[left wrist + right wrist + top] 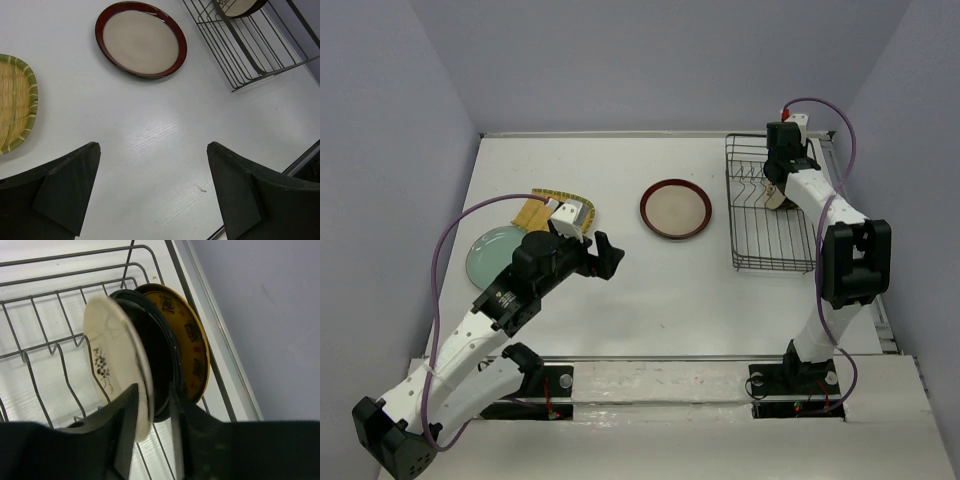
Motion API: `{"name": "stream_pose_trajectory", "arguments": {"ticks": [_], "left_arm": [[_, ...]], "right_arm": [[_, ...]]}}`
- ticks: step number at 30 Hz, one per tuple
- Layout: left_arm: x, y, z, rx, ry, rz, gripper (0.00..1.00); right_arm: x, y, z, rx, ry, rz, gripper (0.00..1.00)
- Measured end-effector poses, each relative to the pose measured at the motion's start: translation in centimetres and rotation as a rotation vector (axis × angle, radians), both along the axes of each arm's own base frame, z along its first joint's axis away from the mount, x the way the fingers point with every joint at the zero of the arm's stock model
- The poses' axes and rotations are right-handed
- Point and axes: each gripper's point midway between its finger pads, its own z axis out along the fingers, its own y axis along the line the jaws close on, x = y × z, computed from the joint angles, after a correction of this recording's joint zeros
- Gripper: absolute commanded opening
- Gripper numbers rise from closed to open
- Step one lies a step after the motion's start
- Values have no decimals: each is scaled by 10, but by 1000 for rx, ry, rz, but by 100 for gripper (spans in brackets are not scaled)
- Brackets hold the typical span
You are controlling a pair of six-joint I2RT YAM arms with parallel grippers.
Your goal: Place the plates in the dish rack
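The dish rack [760,232] stands at the far right of the table [620,315], and it holds three plates. All three stand on edge between the tines, close together at the end of the rack nearest the wall. In the right wrist view, the cream plate with a dark mark [112,355] is first. The small black plate [156,347] is just behind it, and the small yellow patterned plate [189,337] is last, next to the rack's side wire. The other slots of the rack hold nothing.

The right gripper [152,392] is down inside the rack. Its two fingers stand a little apart, with the rim of the cream plate between them. One finger is against the plate's face. I cannot tell whether the grip on it is firm or already loose.

Three more plates lie flat on the table:
- The dark-red-rimmed beige plate [675,208] is in the middle, well apart from the rack.
- The yellow ribbed fan-shaped plate [548,203] is at the left.
- The pale green plate [492,256] is just beside the fan-shaped one, partly under the left arm.

This makes six plates and one rack.

The left gripper [152,150] hangs above bare table with its fingers spread wide and nothing between them.
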Motion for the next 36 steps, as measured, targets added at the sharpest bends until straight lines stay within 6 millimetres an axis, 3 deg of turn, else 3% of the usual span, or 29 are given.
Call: {"name": "stream_pose_trajectory", "arguments": {"ticks": [4, 9, 11, 15, 17, 19, 21, 24, 26, 29, 32, 36], "left_arm": [[4, -3, -14, 25, 44, 1, 99], [6, -9, -27, 26, 104, -1, 99], [7, -11, -31, 22, 126, 2, 99], [11, -22, -42, -2, 194, -2, 99], [15, -29, -49, -25, 238, 3, 99], [21, -37, -54, -57, 269, 14, 97], [32, -46, -60, -97, 296, 39, 96], [47, -55, -77, -124, 339, 82, 94], [56, -60, -93, -126, 377, 112, 93], [71, -64, -122, -105, 433, 170, 92], [93, -70, -133, -92, 439, 225, 92], [127, -77, -132, -108, 408, 288, 90]], "right_arm": [[0, 5, -3, 41, 0, 7, 75], [-8, 22, 2, 141, 7, 62, 81], [-16, 32, 19, 204, -32, 98, 81], [-51, 66, 68, 379, -183, 227, 84], [-71, 91, 91, 462, -283, 320, 84], [-92, 121, 98, 544, -337, 422, 84], [-124, 164, 90, 657, -348, 563, 84], [-153, 201, 67, 782, -302, 682, 84], [-171, 211, 45, 852, -262, 714, 83], [-189, 218, 33, 917, -237, 743, 83], [-198, 226, 38, 957, -248, 793, 83], [-208, 231, 49, 983, -273, 850, 83]]}}
